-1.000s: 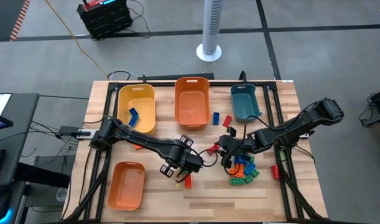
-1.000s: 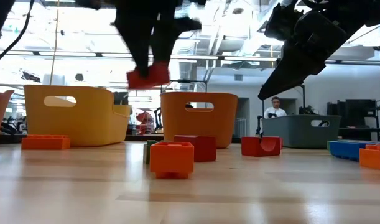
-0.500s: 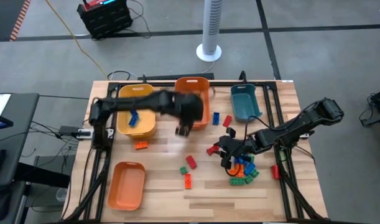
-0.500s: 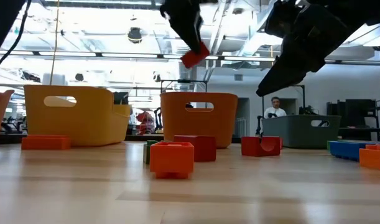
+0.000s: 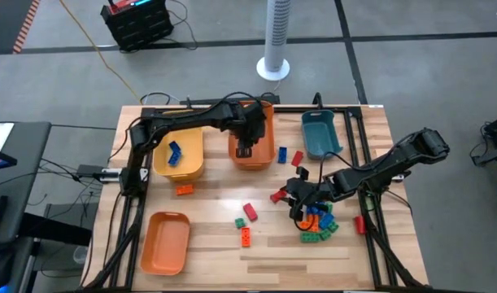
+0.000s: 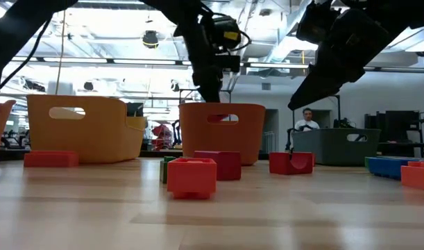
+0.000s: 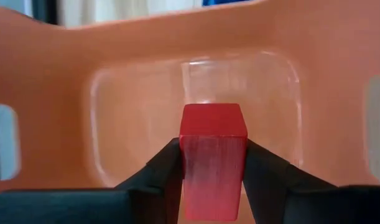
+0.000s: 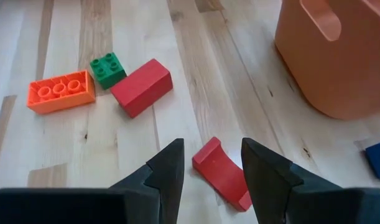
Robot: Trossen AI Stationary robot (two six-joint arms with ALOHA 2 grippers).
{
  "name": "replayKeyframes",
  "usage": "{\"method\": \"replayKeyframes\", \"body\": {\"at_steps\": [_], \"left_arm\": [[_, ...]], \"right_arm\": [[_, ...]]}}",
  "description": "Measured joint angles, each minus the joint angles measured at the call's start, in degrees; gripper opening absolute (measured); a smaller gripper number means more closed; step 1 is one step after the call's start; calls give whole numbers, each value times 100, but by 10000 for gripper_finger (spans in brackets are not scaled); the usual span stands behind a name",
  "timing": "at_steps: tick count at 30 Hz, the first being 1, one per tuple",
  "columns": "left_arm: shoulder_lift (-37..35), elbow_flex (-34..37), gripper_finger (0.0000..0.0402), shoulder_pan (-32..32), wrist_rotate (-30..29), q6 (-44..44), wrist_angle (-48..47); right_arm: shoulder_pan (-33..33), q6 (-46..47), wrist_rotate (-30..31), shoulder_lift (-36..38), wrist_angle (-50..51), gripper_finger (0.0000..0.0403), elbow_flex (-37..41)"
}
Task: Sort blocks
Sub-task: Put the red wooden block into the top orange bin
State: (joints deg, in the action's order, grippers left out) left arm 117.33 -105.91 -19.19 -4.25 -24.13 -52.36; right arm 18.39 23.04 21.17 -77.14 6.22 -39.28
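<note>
The left gripper (image 5: 245, 149) hangs over the orange bin (image 5: 251, 156) at the table's back row, its two dark fingers (image 7: 166, 171) pinching a red block (image 7: 213, 160) held above the bin's pale floor. The right gripper (image 5: 295, 195) hovers low over the bare wood just left of a heap of blocks (image 5: 317, 225), its fingers parted and empty above a curved red block (image 8: 222, 173). Nearby on the table lie a red brick (image 8: 142, 87), a small green block (image 8: 107, 69) and an orange studded block (image 8: 60, 91). Two blue blocks rest inside the yellow bin (image 5: 189, 165); another blue block (image 5: 283, 154) lies between the orange bin and the teal bin (image 5: 319, 143). A second orange bin (image 5: 165, 263) sits at the front left.
</note>
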Motion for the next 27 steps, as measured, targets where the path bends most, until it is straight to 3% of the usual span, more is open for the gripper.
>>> {"method": "replayKeyframes", "body": {"at_steps": [6,9,14,19,27], "left_arm": [[-8,-7,239,134,-97,99,-65],[-188,-7,264,302,-377,9,-316],[-772,-7,262,820,-811,36,-511],[-1399,82,244,1516,-993,457,-664],[-2336,1476,226,2376,-1766,1119,-283]], "right_arm": [[0,-1,0,0,-2,175,1],[37,-96,59,0,10,175,6],[157,-344,652,0,37,175,184],[17,-177,718,0,42,183,355],[-501,1100,503,0,359,200,357]]}}
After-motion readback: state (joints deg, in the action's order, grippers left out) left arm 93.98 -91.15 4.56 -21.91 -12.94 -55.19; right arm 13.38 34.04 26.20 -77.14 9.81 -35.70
